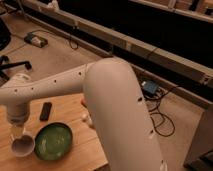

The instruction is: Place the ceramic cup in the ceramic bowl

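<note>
In the camera view, the ceramic bowl [52, 141] is seen lying on the wooden surface [67, 112], and nothing is seen inside it. The ceramic cup [22, 146] is found just left of the bowl, its rim close beside the bowl's rim; whether the two touch cannot be told. The cup appears upright, though whether it is resting on the surface or lifted off it cannot be made out.

The hand [18, 131] is positioned directly over the cup, left of the bowl, at the end of the white arm [115, 110]. Whether the hand is apart, together or clamped on the cup cannot be told.

A slim black object [45, 110] is seen behind the bowl.

The task is judged unfinished: the cup is reached but not yet placed, and a short carry rightwards over the bowl and a release are left.
</note>
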{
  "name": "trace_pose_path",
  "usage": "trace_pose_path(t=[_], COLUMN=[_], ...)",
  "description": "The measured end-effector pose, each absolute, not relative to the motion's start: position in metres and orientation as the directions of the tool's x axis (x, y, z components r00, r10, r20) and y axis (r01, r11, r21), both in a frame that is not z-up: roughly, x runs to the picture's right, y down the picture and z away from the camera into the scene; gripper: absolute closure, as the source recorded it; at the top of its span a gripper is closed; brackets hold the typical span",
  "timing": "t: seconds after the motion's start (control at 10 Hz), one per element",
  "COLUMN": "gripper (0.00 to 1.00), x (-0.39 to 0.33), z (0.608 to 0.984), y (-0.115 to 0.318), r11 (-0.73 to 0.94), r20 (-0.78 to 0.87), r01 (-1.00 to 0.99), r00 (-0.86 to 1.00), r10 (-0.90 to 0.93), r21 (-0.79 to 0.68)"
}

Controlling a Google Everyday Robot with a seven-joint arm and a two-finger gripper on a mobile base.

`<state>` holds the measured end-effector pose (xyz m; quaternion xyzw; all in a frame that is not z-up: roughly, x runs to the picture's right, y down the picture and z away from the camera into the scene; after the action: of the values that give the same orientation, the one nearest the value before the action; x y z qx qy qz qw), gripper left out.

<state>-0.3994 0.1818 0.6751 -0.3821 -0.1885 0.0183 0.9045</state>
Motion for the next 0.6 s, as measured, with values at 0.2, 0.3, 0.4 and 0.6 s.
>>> trace_pose_path(t=[0.2,0.3,0.4,0.6], gripper=[0.48,0.50,0.47,0.26], x=[-0.390,-0.393,-0.400,-0.423], z=[0.680,0.683,0.683,0.678], y=[0.176,0.177,0.179,0.192], r11=[0.703,0.690,0.686,0.671], r20=[0.319,0.310,0.297,0.269], r01=[0.098,0.118,0.135,0.175], r00=[0.928,0.937,0.947,0.963], r10=[0.190,0.159,0.123,0.037], r21=[-0.704,-0.714,-0.715,-0.720])
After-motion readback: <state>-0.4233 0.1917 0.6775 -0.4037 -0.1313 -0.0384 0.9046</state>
